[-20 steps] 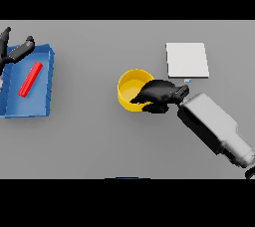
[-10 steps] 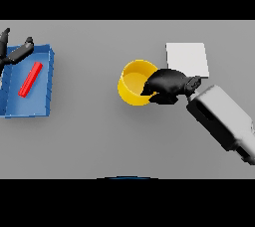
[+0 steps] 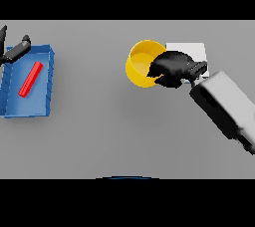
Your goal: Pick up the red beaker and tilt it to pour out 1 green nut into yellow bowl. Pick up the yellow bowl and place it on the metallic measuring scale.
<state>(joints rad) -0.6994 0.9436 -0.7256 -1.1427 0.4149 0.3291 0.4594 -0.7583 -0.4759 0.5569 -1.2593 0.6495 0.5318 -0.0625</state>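
The right hand (image 3: 172, 67) has its fingers clenched round the yellow bowl's (image 3: 140, 64) right rim, beside the scale (image 3: 191, 50).

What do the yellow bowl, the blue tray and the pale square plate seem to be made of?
The yellow bowl looks like smooth plastic: even, saturated colour, soft shading inside, no glints. The blue tray also looks like matte plastic, uniformly blue with thin walls. The pale square plate, partly hidden by the right hand, is flat and light grey-white; it could be brushed metal, but no reflection confirms it.
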